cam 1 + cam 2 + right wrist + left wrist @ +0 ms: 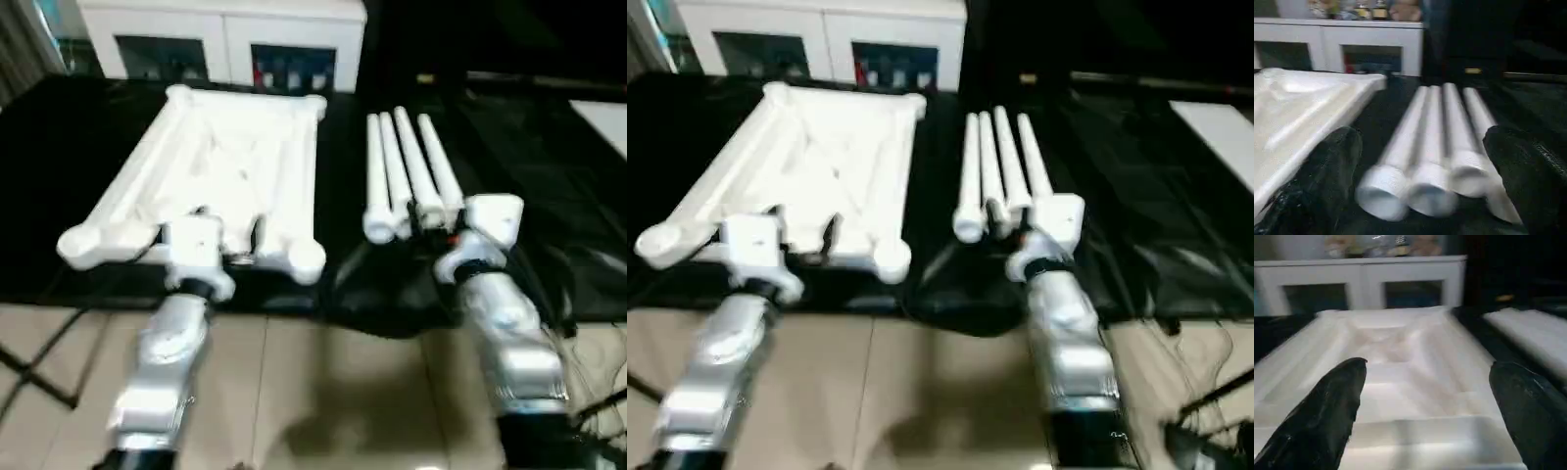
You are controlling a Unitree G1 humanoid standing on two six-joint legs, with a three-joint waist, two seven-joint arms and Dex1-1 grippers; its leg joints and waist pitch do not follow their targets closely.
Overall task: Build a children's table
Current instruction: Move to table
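1. Left eye view: the white tabletop lies ribbed underside up on the black-covered table, towards its left side; four legs lie side by side just right of it.
2. A white cabinet stands beyond the far edge.
3. Left pincer: spread wide, empty, over the tabletop's near edge.
4. Right pincer: spread wide, empty, facing the legs' open ends.
5. Right wrist view shows hollow leg ends and small items on the cabinet top.

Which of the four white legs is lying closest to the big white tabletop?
The leg at the left end of the row of four. It lies right beside the upside-down tabletop, with only a strip of black cloth between them; the other three lie farther right.
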